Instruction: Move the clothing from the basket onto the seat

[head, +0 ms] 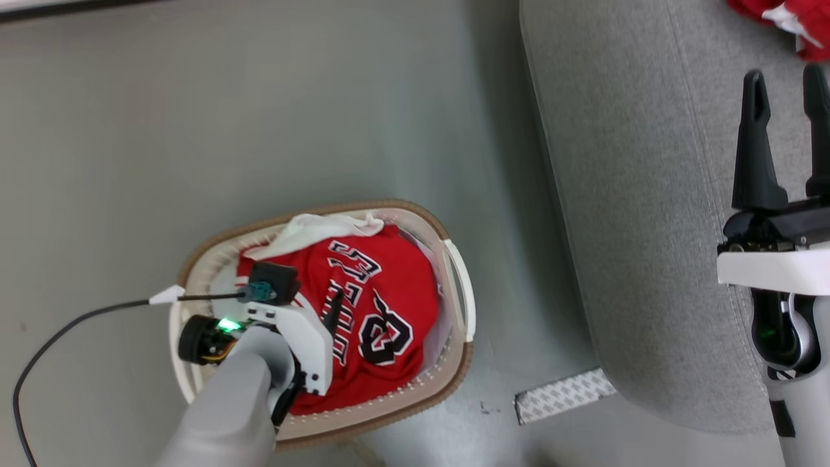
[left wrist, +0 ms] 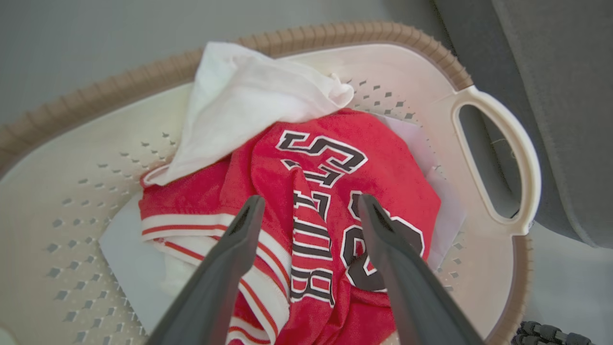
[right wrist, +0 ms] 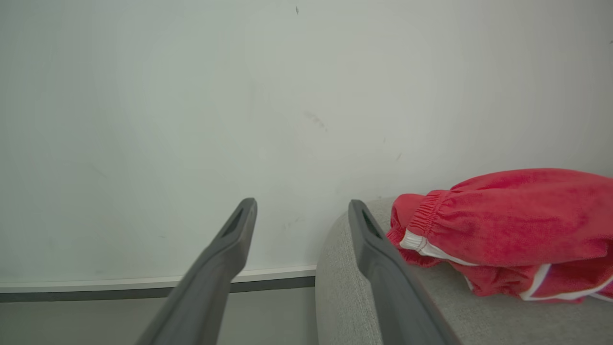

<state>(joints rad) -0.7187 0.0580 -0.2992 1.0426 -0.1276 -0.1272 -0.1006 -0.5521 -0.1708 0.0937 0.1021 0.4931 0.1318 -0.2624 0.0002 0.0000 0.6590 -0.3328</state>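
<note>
The cream basket with its tan rim stands on the floor, left of the grey seat. In it lies a crumpled red jersey with black-and-white letters and numerals. My left gripper hangs low over it. In the left wrist view that gripper is open, its fingers straddling the lettered jersey with nothing held, inside the basket. My right gripper is open and empty above the seat. A second red garment with white trim lies on the seat, right of the right gripper.
A white cloth lies over the far side of the jersey in the basket. The basket's white handle faces the sofa. On the grey floor is a white patterned strip, and a black cable runs to the left gripper's camera. A pale wall stands behind the sofa.
</note>
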